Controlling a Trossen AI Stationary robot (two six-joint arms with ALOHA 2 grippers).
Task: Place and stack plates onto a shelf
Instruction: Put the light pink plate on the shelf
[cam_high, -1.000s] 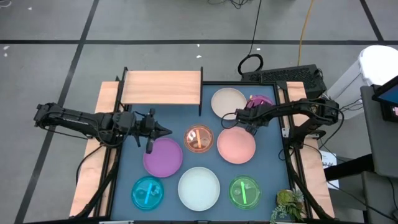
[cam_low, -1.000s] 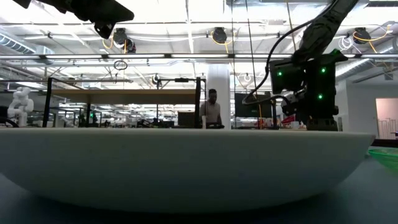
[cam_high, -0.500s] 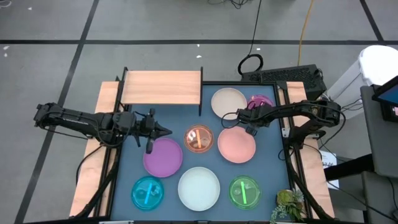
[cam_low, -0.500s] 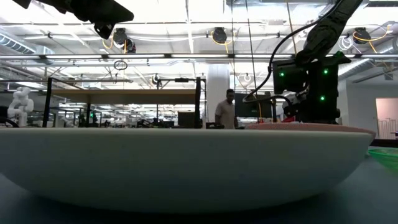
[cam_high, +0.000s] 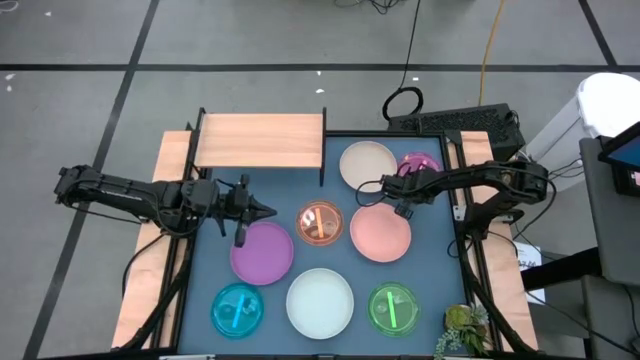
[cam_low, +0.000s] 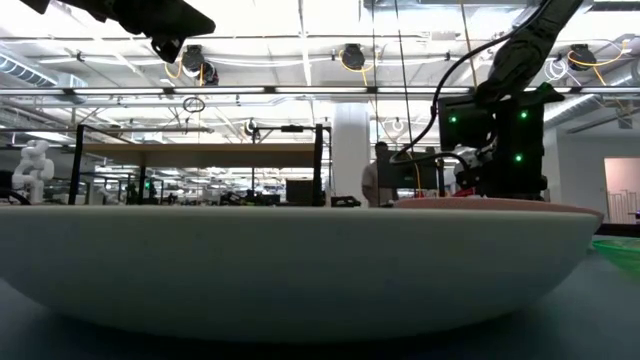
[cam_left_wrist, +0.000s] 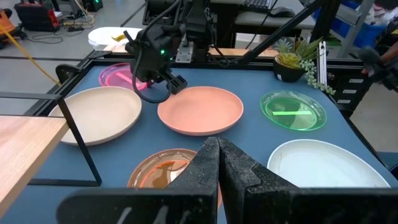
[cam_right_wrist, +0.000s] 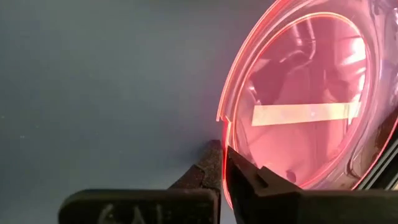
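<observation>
1. Blue matting covers the table, which stands on a grey floor crossed by dark tape lines; a small green plant sits at the table's near right corner.
2. The small rectangular light-wood shelf on black metal legs stands at the far left of the mat with nothing on its board.
3. The large cream plate and the small translucent magenta plate lie at the far right, beside each other.
4. The small translucent orange plate lies mid-table, between the large purple plate and the large pink plate.
5. Along the near edge lie the small cyan plate, the large pale white plate and the small green plate.
6. The right gripper is at the rim of the magenta plate, its fingers pinched together on that rim, as the right wrist view shows.
7. The left gripper hovers above the mat by the purple plate's far edge, fingers pressed together and holding nothing.
</observation>
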